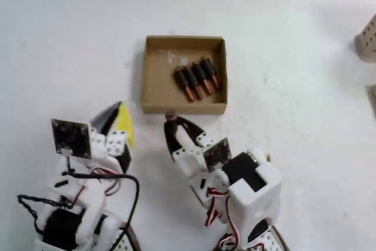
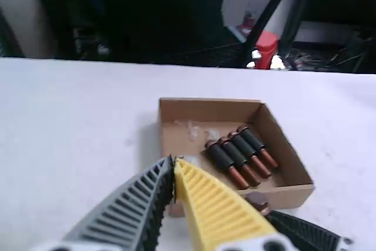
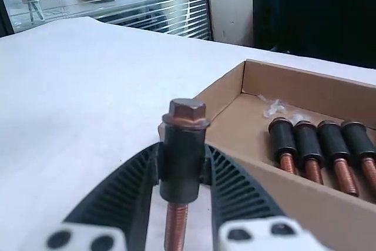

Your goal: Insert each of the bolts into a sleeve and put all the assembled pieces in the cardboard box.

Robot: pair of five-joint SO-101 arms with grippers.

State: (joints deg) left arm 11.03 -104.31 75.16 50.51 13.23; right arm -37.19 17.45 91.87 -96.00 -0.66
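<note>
Between the fingers of the right claw (image 3: pixel 182 166) a sleeved bolt (image 3: pixel 183 145) is pinched, its head toward the cardboard box (image 3: pixel 305 195) just ahead; four assembled pieces (image 3: pixel 320 148) lie beyond the wall. I judge the claw should lift over this wall and release above the bare floor beside them. The left claw (image 2: pixel 172 166) is pressed together, empty.

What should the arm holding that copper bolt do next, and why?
Probably lift it over the brown cardboard box's near wall: the right gripper grips a copper bolt already in its black sleeve just outside, and four like pieces lie inside.
</note>
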